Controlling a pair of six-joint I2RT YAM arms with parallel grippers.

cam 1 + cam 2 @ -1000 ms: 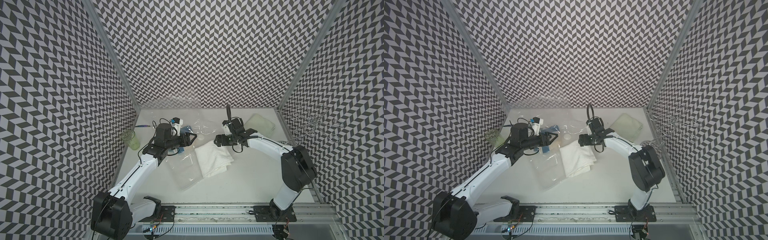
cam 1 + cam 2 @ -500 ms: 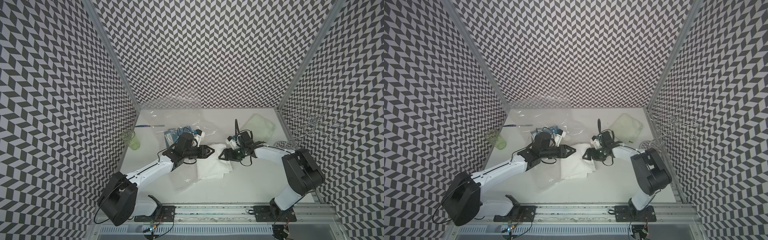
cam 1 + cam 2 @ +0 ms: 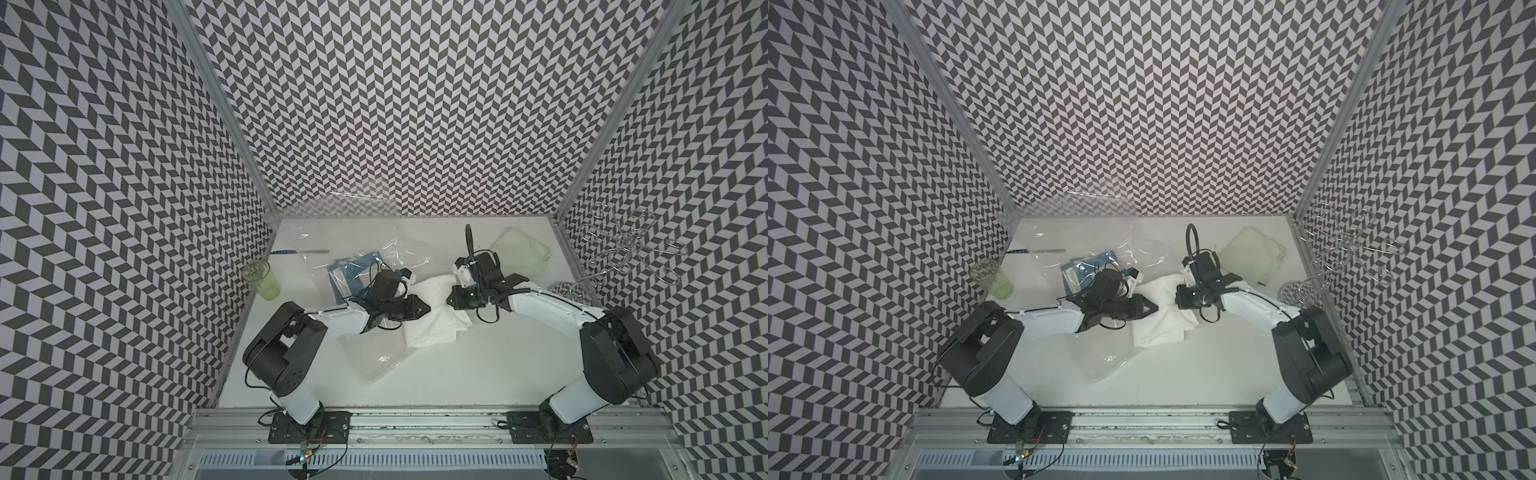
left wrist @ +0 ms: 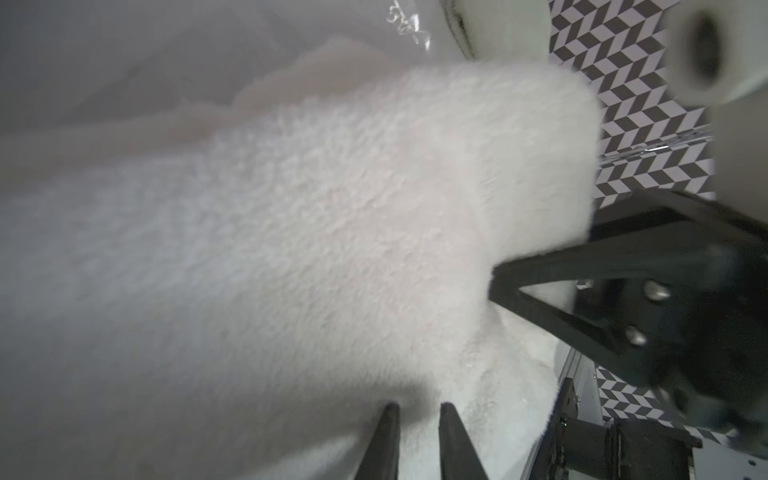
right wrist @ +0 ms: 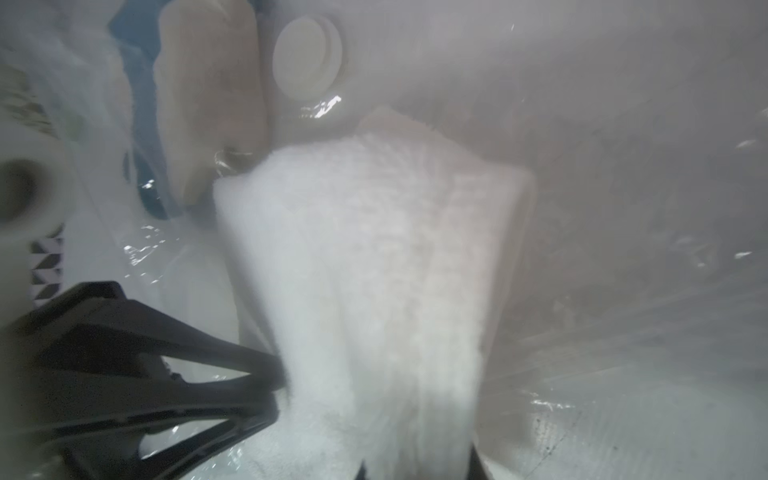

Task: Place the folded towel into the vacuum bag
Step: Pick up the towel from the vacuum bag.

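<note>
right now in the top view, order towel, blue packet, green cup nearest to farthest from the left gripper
1. white towel: held in the left gripper
2. blue packet: behind the arm, toward the back
3. green cup: by the left wall

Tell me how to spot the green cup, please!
Start at the white table and go to its edge along the left wall. The cup stands upright close to that wall, apart from the crinkly bag. It is the only tall, see-through green thing. The other greenish thing, a cloth, lies flat on the far side.
</note>
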